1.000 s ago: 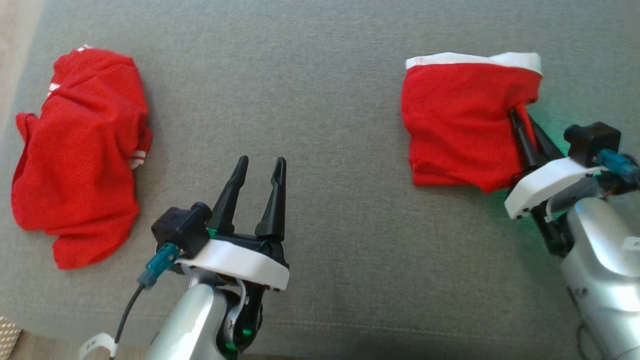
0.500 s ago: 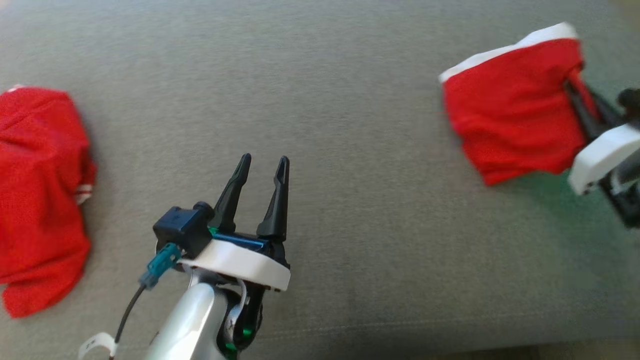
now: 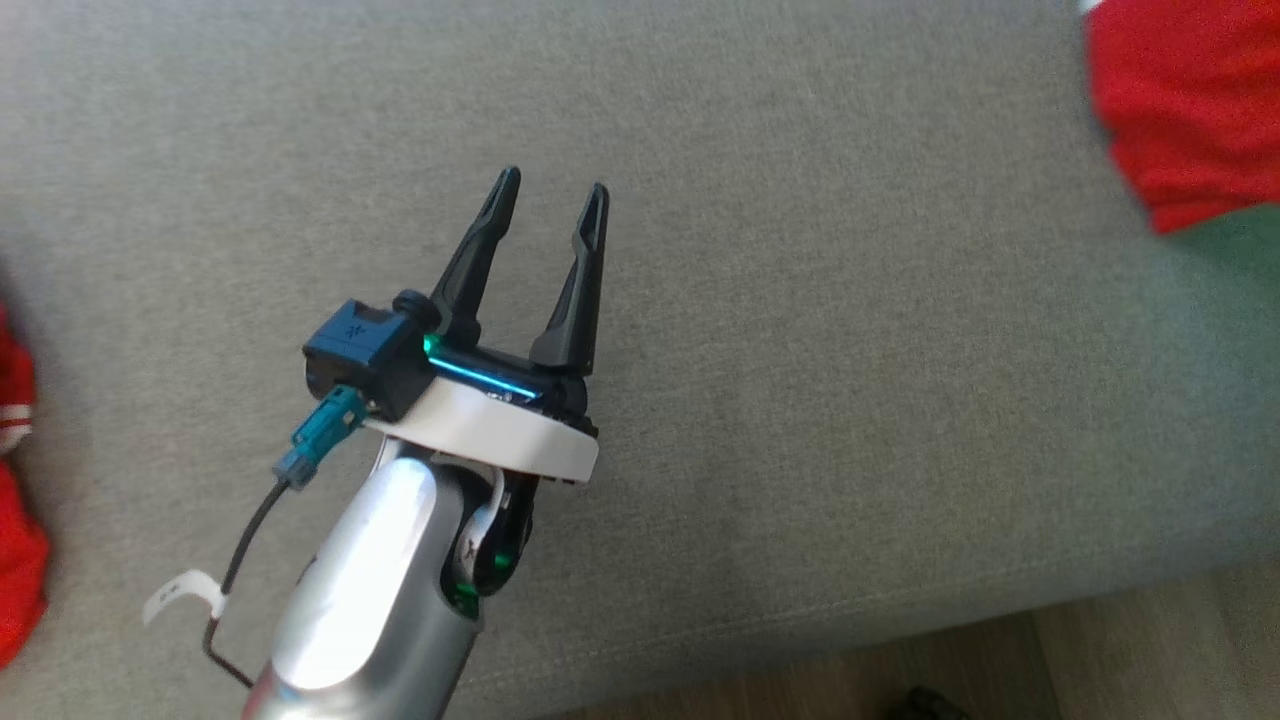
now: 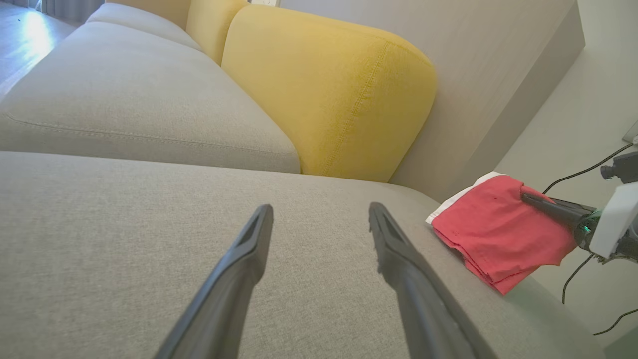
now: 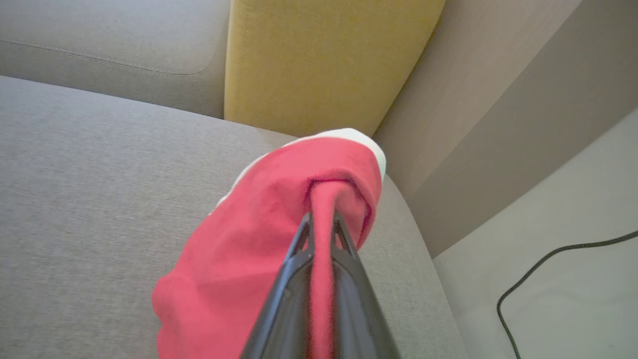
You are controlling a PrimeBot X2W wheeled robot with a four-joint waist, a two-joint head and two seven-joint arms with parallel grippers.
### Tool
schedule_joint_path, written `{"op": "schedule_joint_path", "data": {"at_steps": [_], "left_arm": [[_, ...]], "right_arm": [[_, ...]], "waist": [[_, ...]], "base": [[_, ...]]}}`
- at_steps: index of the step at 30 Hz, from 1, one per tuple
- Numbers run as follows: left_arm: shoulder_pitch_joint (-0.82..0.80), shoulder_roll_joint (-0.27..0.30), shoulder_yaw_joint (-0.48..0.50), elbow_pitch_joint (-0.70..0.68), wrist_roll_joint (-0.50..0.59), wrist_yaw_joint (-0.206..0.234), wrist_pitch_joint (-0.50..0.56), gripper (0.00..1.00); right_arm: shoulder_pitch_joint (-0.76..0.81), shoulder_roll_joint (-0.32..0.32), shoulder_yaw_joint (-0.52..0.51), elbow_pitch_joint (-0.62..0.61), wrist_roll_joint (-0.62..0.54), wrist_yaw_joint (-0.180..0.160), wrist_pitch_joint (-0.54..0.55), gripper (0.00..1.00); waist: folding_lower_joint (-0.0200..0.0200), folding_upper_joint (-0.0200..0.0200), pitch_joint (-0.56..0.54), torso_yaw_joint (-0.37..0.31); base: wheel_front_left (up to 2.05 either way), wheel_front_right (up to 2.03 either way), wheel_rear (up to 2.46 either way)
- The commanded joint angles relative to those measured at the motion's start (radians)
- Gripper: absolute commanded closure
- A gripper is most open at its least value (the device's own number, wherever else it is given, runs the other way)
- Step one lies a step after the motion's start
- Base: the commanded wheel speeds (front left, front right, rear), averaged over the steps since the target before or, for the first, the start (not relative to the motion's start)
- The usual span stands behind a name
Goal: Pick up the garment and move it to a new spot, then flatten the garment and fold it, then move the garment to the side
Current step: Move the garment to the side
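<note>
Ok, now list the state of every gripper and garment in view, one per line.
left gripper, open, empty, over the grey seat.
right gripper, shut on the folded red garment.
folded red garment, folded, pinched at one edge, at the seat's end.
other red garment, lying on the seat, untouched, mostly cut off at the head view's edge.

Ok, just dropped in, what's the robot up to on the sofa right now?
The right gripper is shut on a bunched bit of the folded red garment, which is at the right end of the grey sofa seat, close to its edge. The left gripper is open and holds nothing, out over the seat. A second red garment lies at the far left, with no gripper on it.
</note>
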Motion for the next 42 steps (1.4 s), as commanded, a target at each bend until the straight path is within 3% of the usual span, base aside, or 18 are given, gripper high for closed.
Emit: {"op": "schedule_joint_path", "data": {"at_steps": [1,10,17,22,29,38,39,40,41,42], "left_arm": [[-0.029,0.004,0.026,-0.035,0.010,-0.003,-0.005,0.00],[-0.035,0.004,0.033,-0.024,0.005,-0.006,-0.005,0.00],[-0.006,0.004,0.043,-0.020,-0.007,-0.005,-0.005,0.00],[0.001,0.004,0.041,-0.022,-0.010,-0.001,-0.005,0.00],[-0.016,0.004,0.034,-0.032,-0.005,0.001,-0.005,0.00],[-0.024,0.004,0.053,-0.030,0.013,0.000,-0.005,0.00],[-0.023,0.004,0.058,-0.029,0.014,-0.001,-0.005,0.00],[-0.023,0.004,0.058,-0.029,0.014,-0.001,-0.005,0.00],[-0.023,0.004,0.059,-0.029,0.014,-0.001,-0.005,0.00],[-0.022,0.004,0.061,-0.029,0.014,-0.001,-0.005,0.00]], "right_arm": [[-0.006,-0.023,-0.008,-0.009,-0.011,-0.001,-0.014,1.00],[-0.050,0.021,-0.041,0.044,-0.031,-0.001,-0.066,1.00],[-0.058,0.079,-0.002,-0.132,0.122,-0.001,-0.094,1.00],[-0.039,0.046,-0.012,-0.224,0.236,-0.001,-0.039,1.00],[-0.025,-0.012,-0.034,-0.062,0.165,-0.001,0.042,1.00],[-0.117,0.027,-0.118,0.156,0.028,-0.001,0.039,1.00],[-0.137,0.038,-0.135,0.198,0.001,-0.001,0.048,0.81],[-0.137,0.038,-0.135,0.198,0.001,-0.001,0.048,0.81],[-0.144,0.047,-0.143,0.213,-0.006,-0.001,0.048,0.53],[-0.149,0.057,-0.148,0.224,-0.012,-0.001,0.047,0.14]], "waist": [[-0.0001,0.0000,0.022,-0.015],[-0.0001,0.0000,0.045,-0.009],[-0.0001,0.0000,0.022,0.002],[-0.0001,0.0000,0.022,0.010],[-0.0001,0.0000,0.060,0.024],[-0.0001,0.0000,0.085,0.030],[-0.0001,0.0000,0.085,0.031],[-0.0001,0.0000,0.085,0.031],[-0.0001,0.0000,0.084,0.032],[-0.0001,0.0000,0.083,0.033]], "base": [[0.00,0.00,0.00],[0.00,0.00,0.00],[0.00,0.00,0.00],[0.00,0.00,0.00],[0.00,0.00,0.00],[0.00,0.00,0.00],[0.00,0.00,0.00],[0.00,0.00,0.00],[0.00,0.00,0.00],[0.00,0.00,0.00]]}}
